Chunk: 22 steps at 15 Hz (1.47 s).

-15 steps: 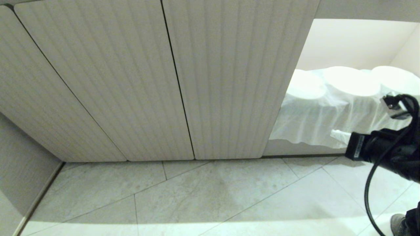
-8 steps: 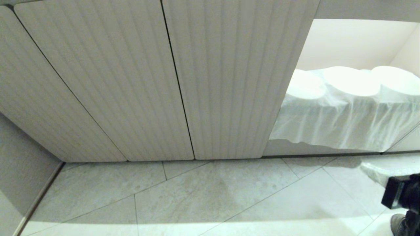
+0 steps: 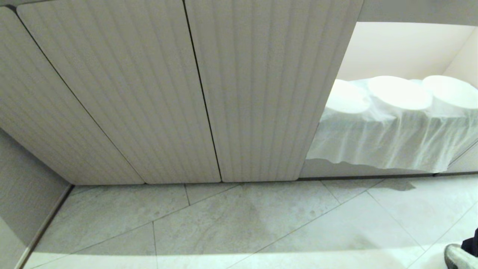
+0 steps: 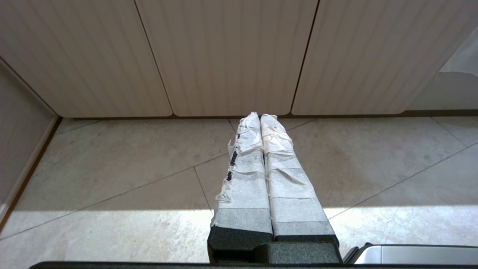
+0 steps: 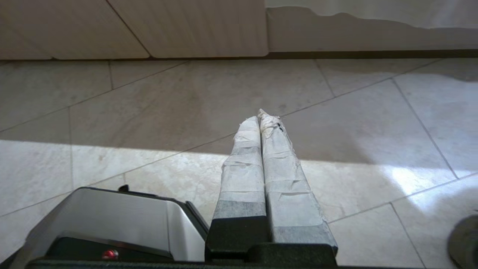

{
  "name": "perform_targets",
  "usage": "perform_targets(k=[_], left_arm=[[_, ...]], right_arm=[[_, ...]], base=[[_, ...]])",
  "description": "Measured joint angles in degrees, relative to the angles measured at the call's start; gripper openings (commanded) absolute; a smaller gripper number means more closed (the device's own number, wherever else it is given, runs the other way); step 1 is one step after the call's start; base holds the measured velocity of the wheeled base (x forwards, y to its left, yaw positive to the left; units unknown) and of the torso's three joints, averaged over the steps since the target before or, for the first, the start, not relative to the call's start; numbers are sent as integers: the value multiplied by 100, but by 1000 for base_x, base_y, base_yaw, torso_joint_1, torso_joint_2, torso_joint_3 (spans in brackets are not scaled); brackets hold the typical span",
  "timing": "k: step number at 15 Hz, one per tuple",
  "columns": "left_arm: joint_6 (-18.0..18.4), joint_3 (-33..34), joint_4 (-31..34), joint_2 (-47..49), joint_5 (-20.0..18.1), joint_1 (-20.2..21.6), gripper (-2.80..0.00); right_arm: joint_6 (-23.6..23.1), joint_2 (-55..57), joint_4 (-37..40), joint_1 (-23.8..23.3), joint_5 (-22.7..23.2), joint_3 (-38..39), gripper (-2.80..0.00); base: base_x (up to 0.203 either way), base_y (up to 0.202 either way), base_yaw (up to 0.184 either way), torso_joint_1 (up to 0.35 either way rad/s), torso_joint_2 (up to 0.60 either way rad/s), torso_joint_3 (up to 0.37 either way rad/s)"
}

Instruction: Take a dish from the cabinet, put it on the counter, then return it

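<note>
The dish and the counter are out of view. The cabinet shows only as beige ribbed doors [image 3: 261,93], all shut. My left gripper [image 4: 260,116] is shut with nothing in it. Its taped fingers point low over the floor tiles toward the foot of the doors. My right gripper [image 5: 261,116] is also shut and empty. It hangs low over the tiles, farther back from the doors. Neither gripper appears in the head view.
To the right of the doors is an open niche with white plates [image 3: 399,93] on top of a draped white cloth [image 3: 373,142]. Grey floor tiles [image 3: 242,224] run along the front, and a side wall [image 3: 22,179] closes the left. A person's shoe [image 3: 457,257] shows at the lower right.
My right arm, which stood in front of the cloth-draped niche, sank toward the lower right and left the head view. The head view itself has not shifted.
</note>
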Motion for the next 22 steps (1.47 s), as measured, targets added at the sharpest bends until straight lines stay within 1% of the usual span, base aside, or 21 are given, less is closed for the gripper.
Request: perform_targets(k=[5, 8, 11, 14, 22], left_arm=[[-3, 0, -2, 0, 0, 2, -280], [-2, 0, -2, 0, -2, 2, -280], [-2, 0, 1, 0, 1, 2, -280], [-2, 0, -2, 0, 4, 2, -280], [-2, 0, -2, 0, 0, 0, -280]], right_arm=[[-218, -1573, 1565, -560, 2, 63, -280], [-245, -2322, 1979, -731, -46, 71, -280], [-251, -2985, 2131, -816, -59, 74, -280], [-282, -3366, 2139, -832, -61, 74, -280], [-196, -3519, 2146, -832, -61, 74, -280]], base=[[0, 0, 0, 0, 0, 0], [0, 0, 0, 0, 0, 0], [0, 0, 0, 0, 0, 0], [0, 0, 0, 0, 0, 0], [0, 0, 0, 0, 0, 0]])
